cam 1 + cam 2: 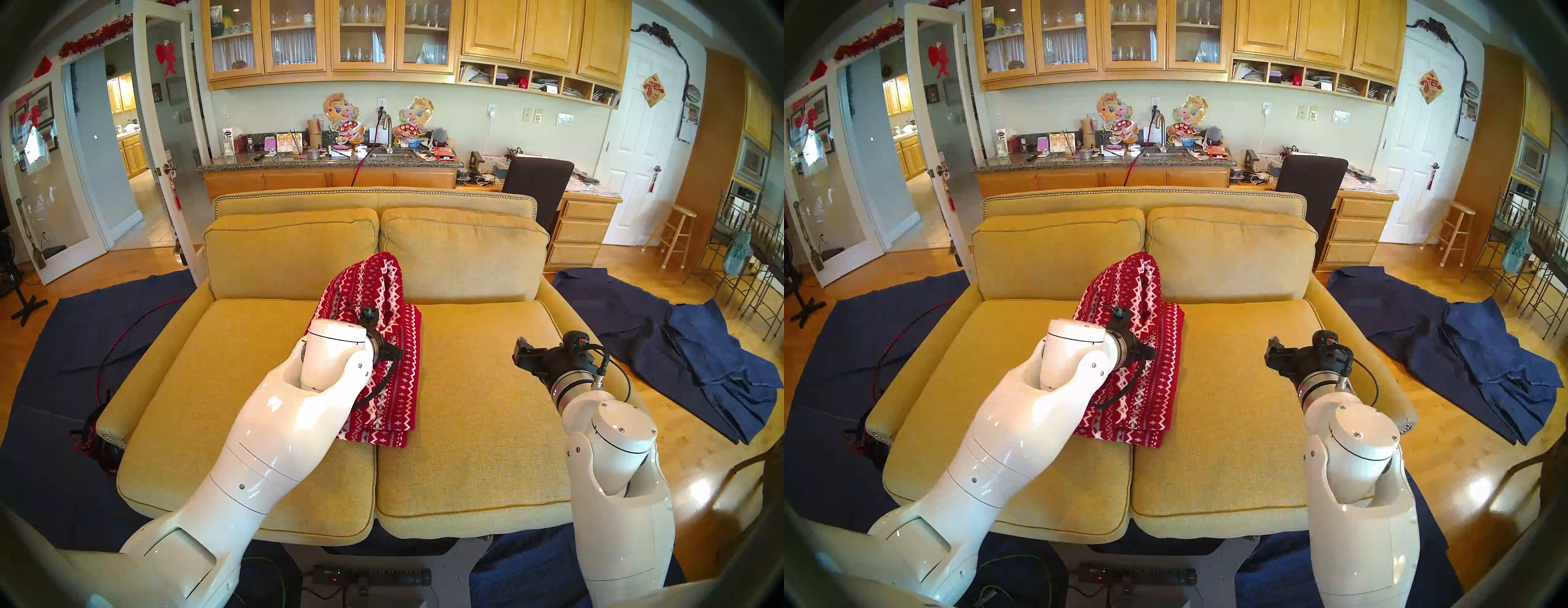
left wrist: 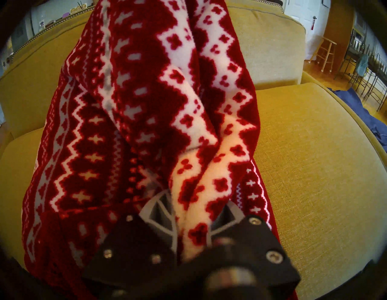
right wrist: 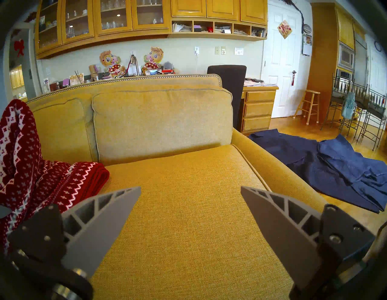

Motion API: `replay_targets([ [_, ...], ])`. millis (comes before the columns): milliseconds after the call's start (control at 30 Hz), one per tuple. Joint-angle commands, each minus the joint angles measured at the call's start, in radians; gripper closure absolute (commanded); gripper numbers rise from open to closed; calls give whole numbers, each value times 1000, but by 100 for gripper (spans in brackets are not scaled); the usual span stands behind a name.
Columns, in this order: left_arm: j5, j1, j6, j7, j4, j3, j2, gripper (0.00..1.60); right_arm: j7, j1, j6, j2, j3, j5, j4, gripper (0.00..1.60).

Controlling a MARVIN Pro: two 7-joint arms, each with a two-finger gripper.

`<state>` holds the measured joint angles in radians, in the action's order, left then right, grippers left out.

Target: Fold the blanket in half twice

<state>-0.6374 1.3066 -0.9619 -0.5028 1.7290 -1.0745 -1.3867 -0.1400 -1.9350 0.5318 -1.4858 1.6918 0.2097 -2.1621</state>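
The red blanket with white and grey patterns lies folded in a long strip along the seam between the sofa's two seat cushions. Its far part rises in a bunched hump against the back cushions. My left gripper is above the strip's middle. In the left wrist view, my left gripper is shut on a thick fold of the blanket. My right gripper hovers over the right seat cushion, to the right of the blanket and clear of it. In the right wrist view, my right gripper is open and empty.
The yellow sofa has two seat cushions and two back cushions. Dark navy cloths lie on the floor to the right and left. Red and black cables hang by the left armrest.
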Motion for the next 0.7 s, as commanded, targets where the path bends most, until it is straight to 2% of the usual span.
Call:
replay_targets([
  [0, -80, -31, 2, -29, 41, 16, -8, 160, 0, 16, -8, -2, -1, 1, -36, 0],
  [267, -164, -42, 2, -109, 20, 62, -5, 160, -1, 16, -7, -2, -1, 1, -37, 0],
  [567, -257, -95, 2, -206, -64, 98, -23, 160, -1, 16, -7, -2, -1, 1, -37, 0],
  [667, -299, -128, 2, -249, -114, 97, -45, 160, -1, 16, -7, -2, -1, 1, -37, 0],
])
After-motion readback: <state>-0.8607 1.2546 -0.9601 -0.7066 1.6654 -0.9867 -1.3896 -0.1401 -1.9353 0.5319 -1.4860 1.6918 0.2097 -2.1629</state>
